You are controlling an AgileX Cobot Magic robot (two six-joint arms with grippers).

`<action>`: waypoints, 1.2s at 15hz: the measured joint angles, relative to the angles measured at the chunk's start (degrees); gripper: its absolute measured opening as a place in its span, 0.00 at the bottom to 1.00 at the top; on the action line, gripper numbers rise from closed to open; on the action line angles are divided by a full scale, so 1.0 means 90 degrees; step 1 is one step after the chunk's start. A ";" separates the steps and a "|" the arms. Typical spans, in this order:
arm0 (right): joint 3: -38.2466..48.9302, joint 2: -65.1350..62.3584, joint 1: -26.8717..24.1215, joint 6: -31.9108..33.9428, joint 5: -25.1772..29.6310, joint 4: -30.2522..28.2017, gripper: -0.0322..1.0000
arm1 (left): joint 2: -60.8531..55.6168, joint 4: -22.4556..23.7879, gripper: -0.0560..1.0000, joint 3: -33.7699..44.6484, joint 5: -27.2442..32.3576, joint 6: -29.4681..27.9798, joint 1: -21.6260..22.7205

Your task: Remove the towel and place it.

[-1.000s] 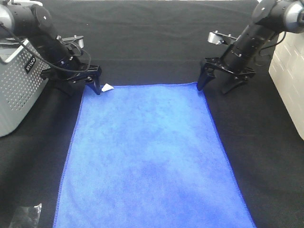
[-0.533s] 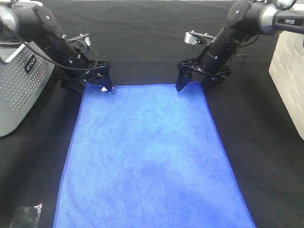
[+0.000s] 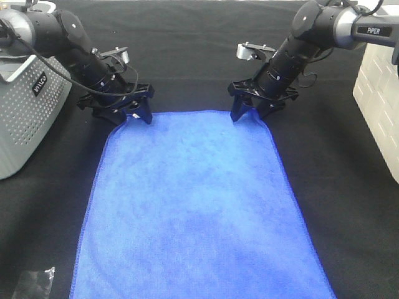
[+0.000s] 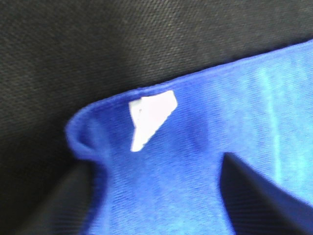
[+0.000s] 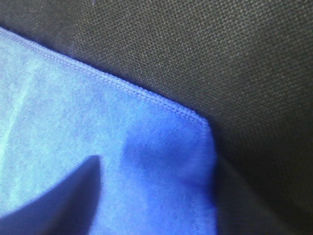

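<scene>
The blue towel [image 3: 199, 205] lies flat on the black table cloth [image 3: 199, 50], not yet lifted. The left gripper [image 3: 132, 116] and right gripper [image 3: 249, 114] straddle its far corners (white tag [image 4: 149, 117] between the left's fingers), jaws spread; pinching, lifting and placing remain.

Royal-blue towel [image 3: 199, 205] spread flat on black cloth, stitched hem, white tag [image 4: 149, 117] at one far corner

Towel [image 3: 199, 205]: fuzzy matt microfibre, stitched hem. Table cloth [image 3: 187, 50]: black matt coarse weave.
</scene>
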 joint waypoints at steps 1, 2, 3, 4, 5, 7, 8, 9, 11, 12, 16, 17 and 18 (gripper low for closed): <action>0.0000 0.0019 0.0000 -0.0006 -0.0038 0.0000 0.51 | 0.0019 0.0032 0.50 0.0000 -0.0006 0.0000 0.0000; 0.0000 0.0032 0.0000 -0.0006 -0.0038 0.0000 0.41 | 0.0051 0.0038 0.39 0.0000 -0.0045 0.0000 0.0000; 0.0000 0.0038 0.0000 -0.0006 -0.0038 -0.0006 0.32 | 0.0064 0.0045 0.27 0.0000 -0.0102 0.0000 0.0000; 0.0000 0.0045 0.0000 -0.0006 -0.0038 -0.0032 0.22 | 0.0076 0.0045 0.18 0.0000 -0.0115 0.0000 0.0000; 0.0000 0.0051 0.0000 -0.0006 -0.0038 -0.0102 0.14 | 0.0076 0.0045 0.09 0.0006 -0.0121 0.0019 0.0000; 0.0000 0.0051 0.0000 -0.0013 -0.0038 -0.0191 0.03 | 0.0083 0.0095 0.06 0.0006 -0.0121 0.0051 -0.0013; 0.0000 0.0051 0.0000 -0.0013 -0.0038 -0.0191 0.03 | 0.0083 0.0146 0.06 0.0006 -0.0134 0.0051 -0.0025; 0.0000 0.0051 0.0000 -0.0013 -0.0038 -0.0197 0.03 | 0.0083 0.0153 0.06 0.0006 -0.0134 0.0089 -0.0025; -0.0038 0.0051 0.0000 -0.0013 -0.0038 -0.0261 0.03 | 0.0083 0.0159 0.06 0.0006 -0.0153 0.0376 -0.0032; -0.0102 0.0051 0.0000 -0.0013 -0.0038 -0.0357 0.03 | 0.0083 0.0159 0.06 0.0006 -0.0172 0.0516 -0.0032; -0.0567 0.0051 0.0025 -0.0013 0.0000 -0.0777 0.03 | 0.0134 0.0242 0.06 -0.0242 -0.0274 0.0605 -0.0032; -0.0758 0.0051 0.0032 -0.0013 0.0006 -0.0847 0.03 | 0.0140 0.0255 0.06 -0.0420 -0.0280 0.0605 -0.0038; -0.0955 0.0051 0.0045 -0.0013 0.0006 -0.0910 0.03 | 0.0140 0.0267 0.06 -0.0649 -0.0293 0.0605 -0.0038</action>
